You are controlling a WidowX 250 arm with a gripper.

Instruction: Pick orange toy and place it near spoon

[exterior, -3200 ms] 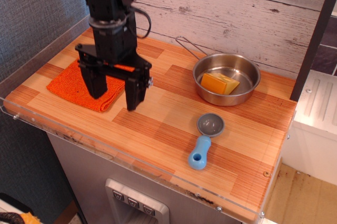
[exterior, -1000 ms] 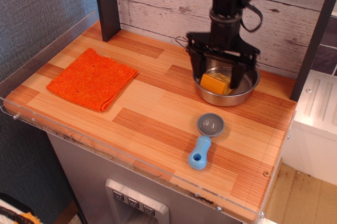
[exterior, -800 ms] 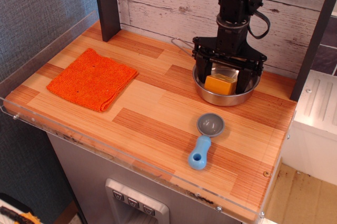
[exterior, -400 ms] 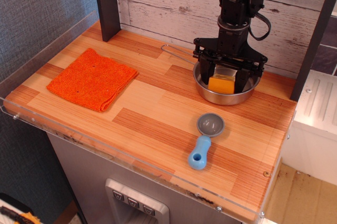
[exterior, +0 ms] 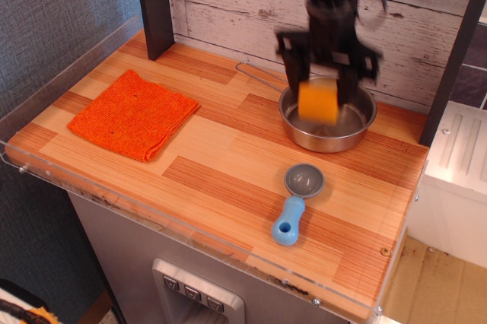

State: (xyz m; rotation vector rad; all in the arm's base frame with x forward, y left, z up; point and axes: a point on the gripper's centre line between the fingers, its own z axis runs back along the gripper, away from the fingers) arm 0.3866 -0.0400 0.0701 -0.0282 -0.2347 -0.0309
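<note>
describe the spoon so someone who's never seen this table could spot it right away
On the wooden table, look toward the front edge, just in front of the steel pan. The spoon lies flat there: round grey bowl, stubby light-blue handle with a hole, the only blue thing.

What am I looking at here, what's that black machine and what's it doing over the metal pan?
The picture is taken by one camera looking down at a wooden counter from the front. The black machine is a robot arm; at its end is a gripper, a clamp with two fingers. Between them it holds a yellow-orange toy block, raised just above the steel pan, which looks empty. The arm is blurred, so it is probably moving. On the counter in front of the pan lies a toy spoon with a grey bowl and a light-blue handle. To the left lies a flat orange knitted cloth. The block is meant to end up near the spoon.
</note>
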